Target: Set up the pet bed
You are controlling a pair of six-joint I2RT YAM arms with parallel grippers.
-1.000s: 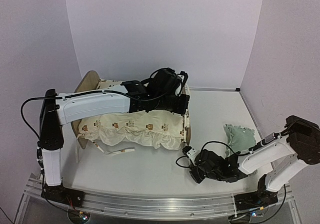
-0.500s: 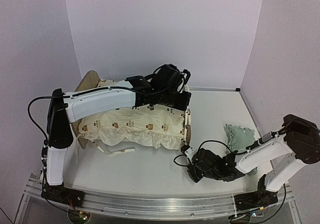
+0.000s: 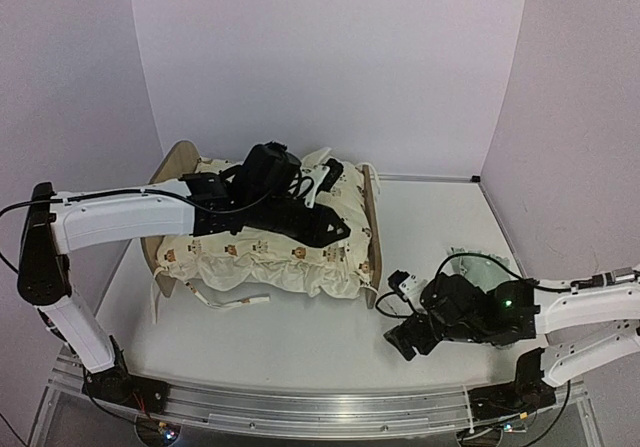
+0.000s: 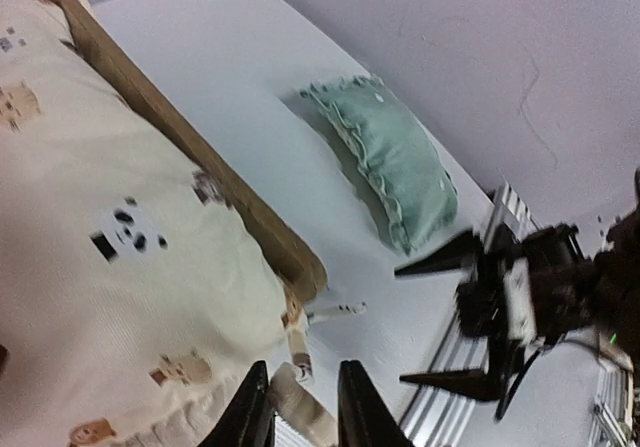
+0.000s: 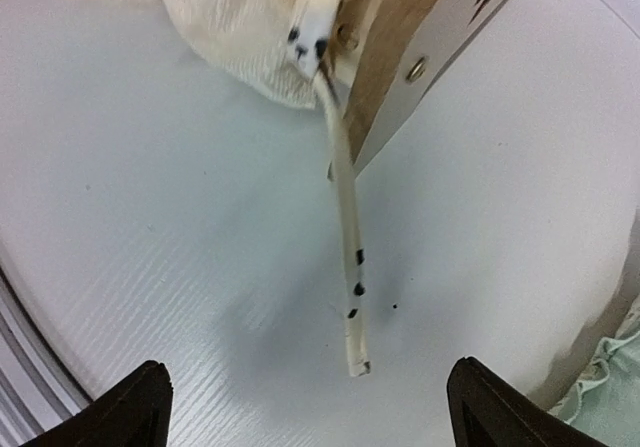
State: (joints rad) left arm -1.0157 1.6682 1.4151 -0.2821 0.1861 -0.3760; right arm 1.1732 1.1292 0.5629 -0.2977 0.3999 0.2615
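A white table (image 3: pixel 300 339) is enclosed by 3 plain pale lilac walls (image 3: pixel 330 57). An aluminium rail (image 3: pixel 300 407) is fixed along its near edge. The scene is lit evenly.

Cushion (image 3: pixel 270 252) in pet bed (image 3: pixel 178 163), pillow (image 4: pixel 395 172) on R

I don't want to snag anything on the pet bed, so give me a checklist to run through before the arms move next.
1. The right gripper open and empty: ok.
2. The tie free: ok, it lies loose on the table, untouched by the open fingers.
3. The left gripper clear of the cushion: cannot tell. Its jaws are slightly apart, with another tie seen between them.
4. The cushion flat inside the bed: not ok, its near edge is bunched and spills over the side.
5. The pillow out of the way: ok, on the table apart from the bed.
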